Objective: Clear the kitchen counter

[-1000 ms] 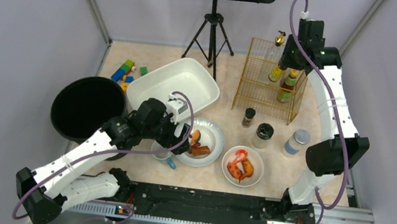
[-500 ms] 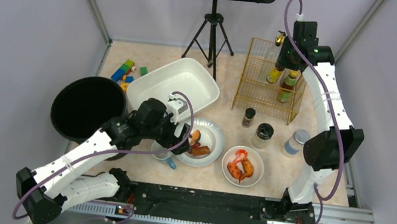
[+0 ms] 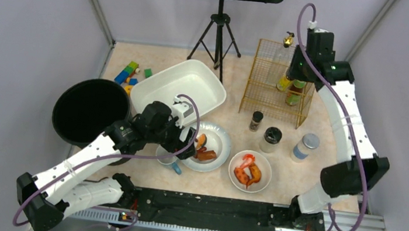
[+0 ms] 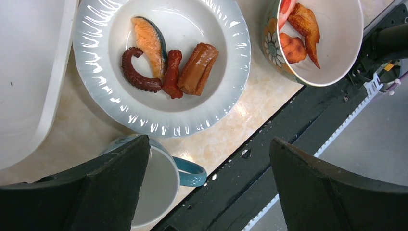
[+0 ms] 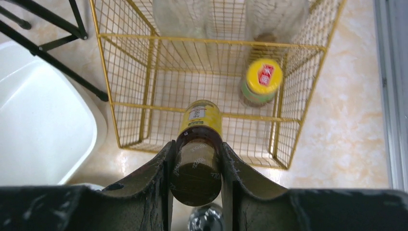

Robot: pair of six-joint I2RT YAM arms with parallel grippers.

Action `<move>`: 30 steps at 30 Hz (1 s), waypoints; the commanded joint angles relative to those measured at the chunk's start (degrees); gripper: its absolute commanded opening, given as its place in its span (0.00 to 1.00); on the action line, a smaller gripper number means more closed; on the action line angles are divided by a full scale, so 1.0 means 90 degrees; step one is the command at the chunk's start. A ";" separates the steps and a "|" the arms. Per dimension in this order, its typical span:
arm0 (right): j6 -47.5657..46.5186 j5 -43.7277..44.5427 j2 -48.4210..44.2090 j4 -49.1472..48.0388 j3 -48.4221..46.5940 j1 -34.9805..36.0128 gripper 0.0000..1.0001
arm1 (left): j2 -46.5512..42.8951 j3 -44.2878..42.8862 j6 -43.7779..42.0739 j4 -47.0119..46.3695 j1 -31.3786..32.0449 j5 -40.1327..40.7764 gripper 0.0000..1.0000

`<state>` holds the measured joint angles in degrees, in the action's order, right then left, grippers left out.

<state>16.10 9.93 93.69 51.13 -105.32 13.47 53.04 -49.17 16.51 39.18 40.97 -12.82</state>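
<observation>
— Beige-pink marbled stone with metal rails round it: is that the kitchen counter (image 3: pixel 233 104)?
— Yes. It lies flat under both my arms, from my bases out to the back wall. Its longer side seems to run left to right, along the rail I'm bolted to.
— And your claws?
— My right gripper (image 5: pixel 197 153) is clamped on a dark bottle (image 5: pixel 199 118) with a yellow label, at the near edge of the gold wire rack (image 5: pixel 144 103) on the counter's far right part. My left gripper (image 4: pixel 209 142) hangs with jaws wide apart, holding nothing, over a mug (image 4: pixel 159 187) beside a plate (image 4: pixel 96 72) of food.
</observation>
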 commanded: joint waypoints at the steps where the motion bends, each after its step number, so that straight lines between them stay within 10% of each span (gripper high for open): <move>1: -0.0103 0.0213 -0.1066 -0.0431 0.0539 0.0050 0.00 | 0.0043 0.0012 -0.0057 -0.0112 -0.0001 -0.0115 0.99; 30: -0.0091 0.0522 -0.1219 -0.1428 0.2498 -0.0547 0.00 | 0.0068 0.0022 -0.0057 -0.0115 0.0001 -0.0149 0.99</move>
<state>14.79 15.38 82.26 37.74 -82.11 9.15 53.41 -49.15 16.53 39.18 40.97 -13.52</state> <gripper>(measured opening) 0.335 0.990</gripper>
